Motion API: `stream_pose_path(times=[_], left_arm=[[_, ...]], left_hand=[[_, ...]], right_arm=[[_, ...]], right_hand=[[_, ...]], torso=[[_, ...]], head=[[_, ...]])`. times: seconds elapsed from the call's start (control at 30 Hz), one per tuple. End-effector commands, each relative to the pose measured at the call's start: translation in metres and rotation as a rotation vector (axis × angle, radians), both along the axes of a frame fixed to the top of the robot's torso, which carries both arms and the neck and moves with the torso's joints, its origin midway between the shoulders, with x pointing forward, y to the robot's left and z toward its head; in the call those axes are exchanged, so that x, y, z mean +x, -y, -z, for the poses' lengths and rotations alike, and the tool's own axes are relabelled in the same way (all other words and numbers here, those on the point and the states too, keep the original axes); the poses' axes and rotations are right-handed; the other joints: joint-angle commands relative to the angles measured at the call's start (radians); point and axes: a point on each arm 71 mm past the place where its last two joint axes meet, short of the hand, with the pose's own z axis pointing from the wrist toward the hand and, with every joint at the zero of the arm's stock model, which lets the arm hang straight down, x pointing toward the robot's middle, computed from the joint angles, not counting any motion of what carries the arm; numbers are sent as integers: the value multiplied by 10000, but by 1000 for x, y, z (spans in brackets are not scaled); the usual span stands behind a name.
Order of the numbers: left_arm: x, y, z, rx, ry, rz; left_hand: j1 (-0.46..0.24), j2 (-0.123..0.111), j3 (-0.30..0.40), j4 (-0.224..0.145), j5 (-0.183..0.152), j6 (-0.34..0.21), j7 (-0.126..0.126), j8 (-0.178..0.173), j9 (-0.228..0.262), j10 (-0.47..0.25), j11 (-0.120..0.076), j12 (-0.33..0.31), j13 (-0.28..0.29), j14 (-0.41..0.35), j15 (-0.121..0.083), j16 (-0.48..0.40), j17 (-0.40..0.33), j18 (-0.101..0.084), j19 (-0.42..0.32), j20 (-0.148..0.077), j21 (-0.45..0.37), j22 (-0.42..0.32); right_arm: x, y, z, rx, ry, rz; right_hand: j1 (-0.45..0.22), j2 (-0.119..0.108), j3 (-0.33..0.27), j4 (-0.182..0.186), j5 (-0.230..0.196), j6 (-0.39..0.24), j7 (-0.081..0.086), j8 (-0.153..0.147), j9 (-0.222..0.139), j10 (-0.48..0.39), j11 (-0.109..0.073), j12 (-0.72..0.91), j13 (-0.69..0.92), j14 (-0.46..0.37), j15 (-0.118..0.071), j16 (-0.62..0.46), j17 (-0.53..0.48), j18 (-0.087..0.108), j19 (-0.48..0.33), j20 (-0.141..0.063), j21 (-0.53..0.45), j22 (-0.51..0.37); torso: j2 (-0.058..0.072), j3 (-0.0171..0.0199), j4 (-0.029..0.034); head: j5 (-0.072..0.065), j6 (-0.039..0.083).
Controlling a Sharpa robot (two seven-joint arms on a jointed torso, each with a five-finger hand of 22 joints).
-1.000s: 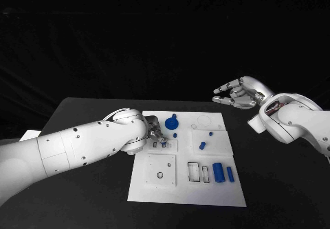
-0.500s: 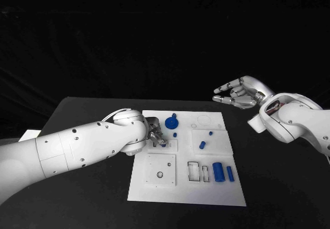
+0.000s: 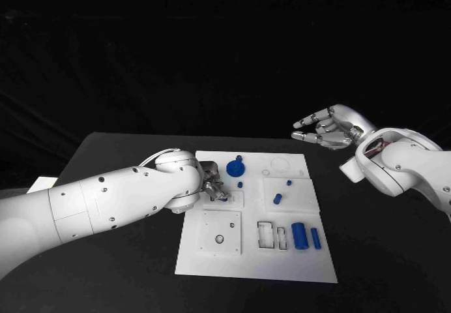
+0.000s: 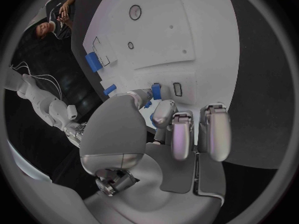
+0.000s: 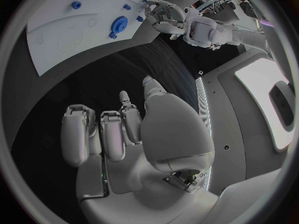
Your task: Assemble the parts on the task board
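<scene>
The white task board [image 3: 282, 261] lies mid-table. My left hand [image 3: 212, 187] hangs low over its upper left part. In the left wrist view, thumb and a finger pinch a small blue part [image 4: 156, 90] right beside a small rectangular slot [image 4: 177, 88]. A round blue part [image 3: 235, 170] stands just behind that hand. Two small blue pegs [image 3: 277, 198] sit mid-board. A thick blue cylinder [image 3: 298, 235] and a slim blue bar [image 3: 314, 238] lie at the lower right. My right hand [image 3: 324, 128] floats above the table's far right, fingers apart and holding nothing.
A square white plate [image 3: 219, 231] with holes fills the board's lower left. Two rectangular recesses [image 3: 270, 235] lie left of the thick cylinder. The right wrist view shows the board [image 5: 62, 35], the round blue part [image 5: 119, 22] and my left hand [image 5: 163, 16] from afar.
The left hand has shifted slightly over the board's upper left, and the blue piece seen at its fingertips earlier is still visible in the head view. The right hand has stayed put.
</scene>
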Motion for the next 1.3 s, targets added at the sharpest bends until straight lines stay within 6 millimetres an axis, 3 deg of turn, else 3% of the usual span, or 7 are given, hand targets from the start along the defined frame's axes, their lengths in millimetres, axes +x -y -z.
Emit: stream_pose_path(times=[0.03,0.43,0.7,0.83,0.97,1.3], left_arm=[[-1,-1,4,295,-259,30],[1,-2,9,-80,-1161,-385],[3,0,11,-8,-1472,-457],[4,0,12,61,-1523,-493],[6,0,12,135,-1556,-545],[9,3,12,218,-1568,-567]], left_hand=[[86,16,1713,-1799,34,36,-29,-11,2,57,1,64,24,1053,1,30,2633,-151,529,-31,53,1110],[-258,111,1681,-1649,2,151,-41,-115,-43,74,9,-9,-43,1053,15,30,2633,-122,479,-18,-30,973],[-1280,126,984,-1028,-15,373,-151,-203,-77,106,-58,27,11,1053,-36,30,2633,-117,477,-45,-48,965],[-1435,141,869,-959,-10,437,-175,-218,-80,138,-79,79,71,1053,-55,30,2633,-131,502,-64,-12,1033],[-1527,153,801,-919,-7,484,-190,-224,-80,170,-92,127,126,1053,-64,30,2633,-143,523,-74,19,1091],[-1670,167,673,-871,-7,593,-224,-219,-75,262,-118,253,265,1053,-79,30,2633,-166,564,-88,79,1201]], right_arm=[[0,-2,1,-15,-42,-167],[0,-3,1,-37,-103,-172],[0,-1,1,-55,-118,-148],[-1,1,1,-71,-126,-97],[-1,3,1,-74,-126,-74],[-3,1,1,-61,-141,-136]], right_hand=[[-99,36,-71,5,-25,0,-44,41,14,-51,-7,-55,877,744,-34,-49,1255,58,-63,-10,-64,-8],[-99,36,-71,5,-25,0,-44,41,14,-51,-7,-55,877,744,-34,-49,1255,58,-63,-10,-64,-8],[-105,35,-87,2,-52,-5,-43,39,13,-69,-6,-86,856,738,-33,-65,1229,67,-80,-10,-90,-54],[-118,8,-119,-4,-39,-13,-42,36,12,-73,-5,-90,853,739,-33,-65,1232,69,-84,-9,-98,-65],[-119,5,-122,-5,-37,-13,-42,36,12,-73,-4,-88,853,739,-33,-65,1233,69,-84,-9,-99,-67],[-119,5,-122,-5,-37,-13,-42,36,12,-73,-4,-88,853,739,-33,-65,1233,69,-84,-9,-99,-67]], torso=[[4,1,0],[0,16,-5],[-3,12,5],[-1,5,2],[1,21,-27],[-1,11,-8]], head=[[19,-21],[36,-73],[20,-98],[25,-96],[39,-104],[24,-118]])
